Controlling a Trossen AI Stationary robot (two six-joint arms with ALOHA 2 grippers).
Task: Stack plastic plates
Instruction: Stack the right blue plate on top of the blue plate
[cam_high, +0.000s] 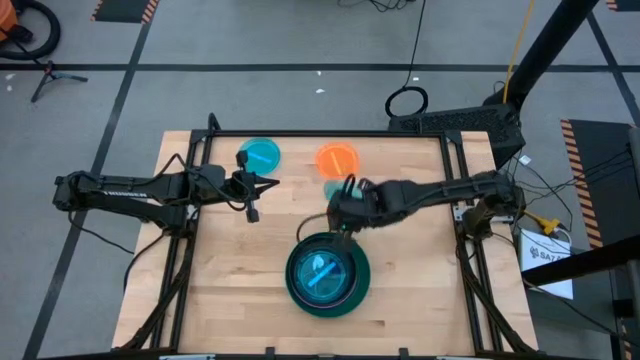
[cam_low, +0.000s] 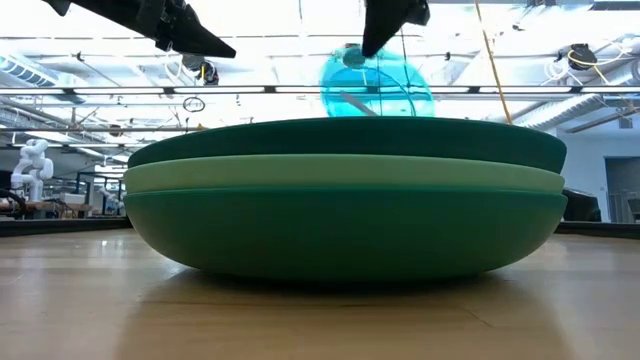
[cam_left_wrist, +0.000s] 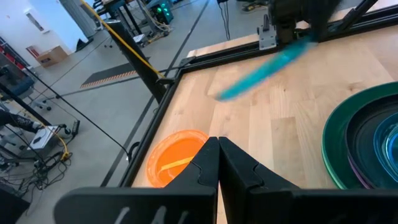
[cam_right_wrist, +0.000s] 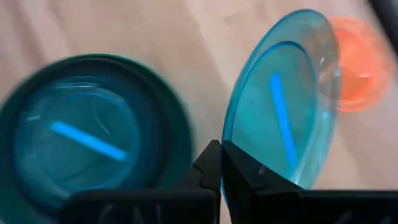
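Wood tabletop (cam_high: 230, 290) fills the high view, grey floor around it. My right gripper (cam_high: 342, 212) hangs just behind the stack (cam_high: 328, 277), pinched on a cyan plate (cam_high: 334, 190) that barely shows beside its wrist. An orange plate (cam_high: 337, 158) lies just beyond it, and another cyan plate, the far one (cam_high: 260, 155), lies just behind my left gripper (cam_high: 252, 200), which waits shut and empty, well apart from the stack. I judge I'm mid-carry: the next move calls for bringing the held plate over the stack's middle, levelling it and letting go.

From table height, the stack shows dark green, light green and dark green rims nested close. The held plate (cam_low: 377, 85) hangs above and behind it, tilted, under the right gripper (cam_low: 385, 30). The left gripper (cam_low: 195, 40) hangs high off to the side.

Past my left gripper's closed fingers (cam_left_wrist: 217, 168), the orange plate (cam_left_wrist: 171, 158) sits right ahead of the tips, the stack (cam_left_wrist: 367, 143) off to one side with smaller plates nested inside. The held plate (cam_left_wrist: 267, 68) is a blurred cyan streak farther out.

My right wrist view shows the fingers (cam_right_wrist: 221, 168) clamped on the rim of the held plate (cam_right_wrist: 283, 99), which stands nearly on edge: translucent, with a bright blue streak across it. Beside it the stack (cam_right_wrist: 93, 137) already wears a like cyan plate on top. The orange plate (cam_right_wrist: 357, 62) glows blurred behind.
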